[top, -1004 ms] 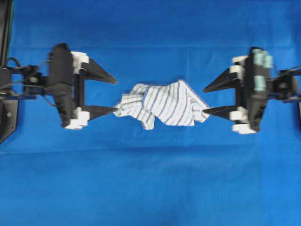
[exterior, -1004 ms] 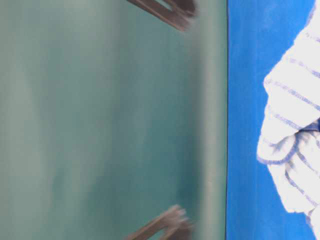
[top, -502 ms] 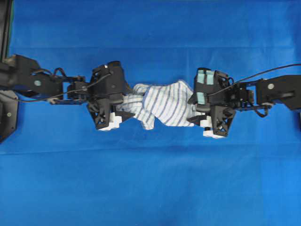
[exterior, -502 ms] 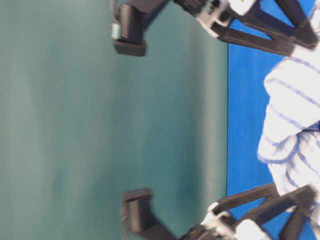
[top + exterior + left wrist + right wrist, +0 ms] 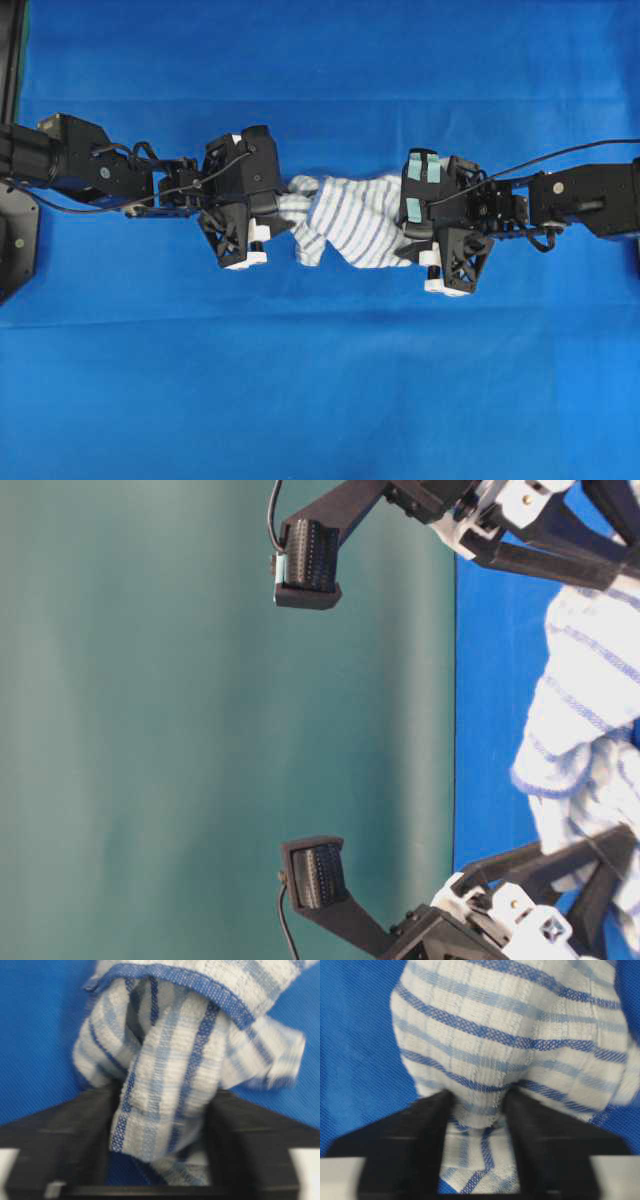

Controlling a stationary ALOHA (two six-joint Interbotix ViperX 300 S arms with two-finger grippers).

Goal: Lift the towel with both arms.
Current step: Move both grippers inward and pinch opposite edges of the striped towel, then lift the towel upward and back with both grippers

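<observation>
The towel [image 5: 350, 220], white with thin blue stripes, is bunched in the middle of the blue sheet [image 5: 320, 380]. My left gripper [image 5: 277, 214] is shut on its left end, and my right gripper [image 5: 408, 236] is shut on its right end. In the left wrist view a fold of the towel [image 5: 165, 1060] is pinched between the black fingers [image 5: 65, 1130] of the left gripper [image 5: 160, 1130]. In the right wrist view the towel [image 5: 510, 1035] bulges out of the right gripper [image 5: 479, 1120]. The table-level view shows the towel [image 5: 590, 710] with one gripper at each end.
The blue sheet covers the whole table. A black stand [image 5: 15, 240] sits at the far left edge. A cable [image 5: 560, 155] runs along the right arm. A green wall [image 5: 200, 720] fills most of the table-level view.
Both grippers have moved inward from wide open beside the towel and closed on its two ends. The towel is now bunched narrower between them.
</observation>
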